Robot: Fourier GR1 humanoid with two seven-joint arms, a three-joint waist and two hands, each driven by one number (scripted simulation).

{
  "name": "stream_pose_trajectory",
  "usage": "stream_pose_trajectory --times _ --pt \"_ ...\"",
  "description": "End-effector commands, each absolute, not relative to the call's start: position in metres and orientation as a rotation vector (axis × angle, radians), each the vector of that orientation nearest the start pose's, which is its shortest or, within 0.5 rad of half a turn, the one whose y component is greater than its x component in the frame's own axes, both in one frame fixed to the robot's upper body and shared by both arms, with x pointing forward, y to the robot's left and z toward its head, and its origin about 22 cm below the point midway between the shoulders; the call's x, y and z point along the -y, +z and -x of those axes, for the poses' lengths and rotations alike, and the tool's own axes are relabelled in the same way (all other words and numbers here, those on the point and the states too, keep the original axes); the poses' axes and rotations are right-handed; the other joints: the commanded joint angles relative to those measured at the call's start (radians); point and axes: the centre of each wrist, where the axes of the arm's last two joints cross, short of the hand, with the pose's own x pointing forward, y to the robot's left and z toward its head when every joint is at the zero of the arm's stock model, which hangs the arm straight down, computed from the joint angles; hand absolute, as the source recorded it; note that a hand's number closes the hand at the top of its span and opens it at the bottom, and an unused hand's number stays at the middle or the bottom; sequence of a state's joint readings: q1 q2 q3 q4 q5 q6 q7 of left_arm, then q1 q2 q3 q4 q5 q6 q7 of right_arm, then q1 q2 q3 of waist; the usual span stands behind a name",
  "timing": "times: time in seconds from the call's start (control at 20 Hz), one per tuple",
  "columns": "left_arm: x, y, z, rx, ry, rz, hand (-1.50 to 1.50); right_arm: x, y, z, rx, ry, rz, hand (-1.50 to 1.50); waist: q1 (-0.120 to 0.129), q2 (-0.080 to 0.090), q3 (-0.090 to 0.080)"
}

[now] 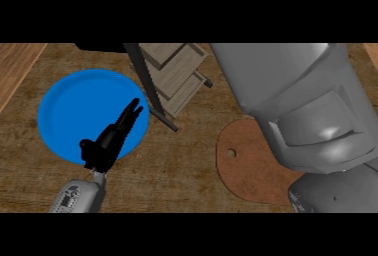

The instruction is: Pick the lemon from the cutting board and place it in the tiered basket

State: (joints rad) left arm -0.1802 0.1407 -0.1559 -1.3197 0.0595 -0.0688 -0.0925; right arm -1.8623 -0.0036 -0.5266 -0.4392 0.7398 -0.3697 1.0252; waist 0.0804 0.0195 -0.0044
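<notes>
Your right forearm (295, 100) hides part of the cutting board (244, 167); right hand cut off; left hand (105, 144) released, fingers straight, over the blue plate (70, 110).

A kitchen counter was seen from above.
A wood-grained surface (177, 170) was laid with a round blue plate (74, 110), a round brown cutting board (247, 167) with a small hole, and a tiered basket (177, 70) of pale wooden slats on a dark frame; a kitchen was indicated.
</notes>
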Motion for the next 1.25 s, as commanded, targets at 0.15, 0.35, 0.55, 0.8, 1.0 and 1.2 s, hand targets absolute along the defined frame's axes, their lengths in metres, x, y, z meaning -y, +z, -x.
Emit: stream_pose_trajectory --times 0.15,0.35,0.55,0.8,1.0,1.2 --pt "-0.225 -0.023 -0.271 1.540 -0.262 0.095 0.00 -0.019 0.419 -0.402 1.322 -0.197 0.611 -1.50 -0.043 -0.016 0.000" --pt "-0.241 -0.021 -0.266 1.520 -0.239 0.087 0.00 0.026 0.432 -0.417 1.362 -0.347 0.817 -1.50 -0.069 -0.025 0.001" --pt "-0.242 -0.018 -0.274 1.520 -0.220 0.057 0.00 0.040 0.453 -0.410 1.433 -0.461 0.877 -1.50 -0.101 -0.034 0.003" --pt "-0.247 -0.038 -0.252 1.491 -0.181 0.045 0.00 0.070 0.475 -0.398 1.523 -0.588 0.826 -1.50 -0.135 -0.052 0.006" --pt "-0.259 -0.025 -0.257 1.498 -0.171 0.012 0.00 0.108 0.469 -0.400 1.519 -0.595 0.827 -1.50 -0.159 -0.062 0.010" --pt "-0.265 -0.030 -0.254 1.474 -0.122 -0.012 0.00 0.142 0.485 -0.385 1.511 -0.538 0.811 -1.50 -0.189 -0.074 0.011"
